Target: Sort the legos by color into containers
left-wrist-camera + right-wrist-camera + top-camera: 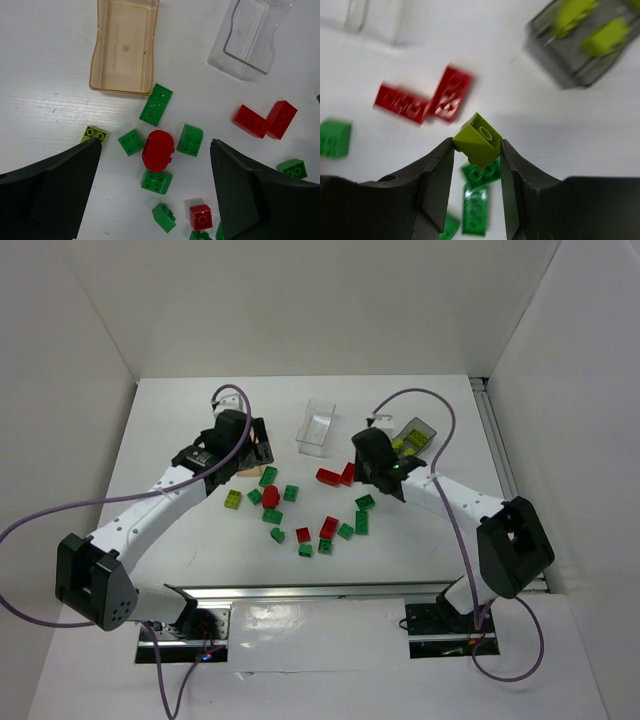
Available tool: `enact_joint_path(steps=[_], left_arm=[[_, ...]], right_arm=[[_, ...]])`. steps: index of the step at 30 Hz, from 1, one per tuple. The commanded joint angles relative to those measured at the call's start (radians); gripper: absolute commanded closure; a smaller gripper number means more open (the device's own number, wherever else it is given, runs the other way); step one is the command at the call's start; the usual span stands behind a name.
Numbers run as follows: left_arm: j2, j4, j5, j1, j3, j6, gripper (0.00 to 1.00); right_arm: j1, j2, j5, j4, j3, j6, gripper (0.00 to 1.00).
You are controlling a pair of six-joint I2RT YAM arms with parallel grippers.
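The right wrist view shows the two red bricks [422, 100] and the dark box [565, 65] all blurry, and the box runs off the top. The left wrist view cuts off the clear box [240, 70] and the tan box [120, 90] at its top.

smooth plastic lego [479, 140]; clear glossy plastic container [248, 37]; matt table [45, 75].

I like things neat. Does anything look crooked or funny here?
Yes. The yellow-green brick pinched in the right jaws sits tilted, one corner up, not flat. Nothing looks spilled or broken.
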Motion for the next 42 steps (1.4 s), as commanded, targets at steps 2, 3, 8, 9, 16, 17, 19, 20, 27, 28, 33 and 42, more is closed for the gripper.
enact_joint_path(steps=[2,3,8,9,16,17,19,20,27,28,33,42], left_arm=[[0.037,-0.036,-0.054,0.005,0.030,-0.023,0.00],[0.037,-0.036,-0.071,0.005,0.030,-0.023,0.00],[0.018,-0.045,-0.115,0.014,0.020,-0.034,0.00],[0.018,-0.045,-0.115,0.014,0.020,-0.034,0.00],[0.028,-0.045,-0.106,0.014,0.020,-0.043,0.00],[0.028,-0.045,-0.106,0.014,0.020,-0.043,0.00],[0.028,-0.045,-0.106,0.023,0.020,-0.032,0.00],[0.028,-0.045,-0.120,0.023,0.020,-0.032,0.00],[0.006,-0.077,-0.140,0.152,0.039,0.005,0.00],[-0.006,-0.086,-0.129,0.172,0.039,0.005,0.00],[-0.017,-0.108,-0.019,0.302,0.030,-0.015,0.00],[0.126,-0.117,0.159,0.289,-0.087,-0.006,0.00]], right_arm=[[-0.174,-0.030,0.066,0.028,0.061,-0.013,0.60],[-0.199,-0.029,0.057,0.039,0.079,-0.024,0.60],[-0.350,0.049,0.007,0.096,0.159,-0.061,0.60],[-0.366,0.085,-0.007,0.108,0.174,-0.070,0.60],[-0.386,0.208,-0.058,0.113,0.271,-0.051,0.58],[-0.386,0.220,-0.058,0.113,0.271,-0.042,0.57],[-0.386,0.221,-0.067,0.113,0.262,-0.033,0.46],[-0.386,0.221,-0.058,0.113,0.253,-0.019,0.38],[-0.365,0.097,-0.014,0.102,0.209,-0.010,0.29],[-0.349,0.075,-0.013,0.111,0.199,-0.021,0.34],[-0.157,0.044,-0.148,0.130,0.185,-0.065,0.39],[-0.033,0.099,-0.158,0.116,0.142,0.004,0.30]])
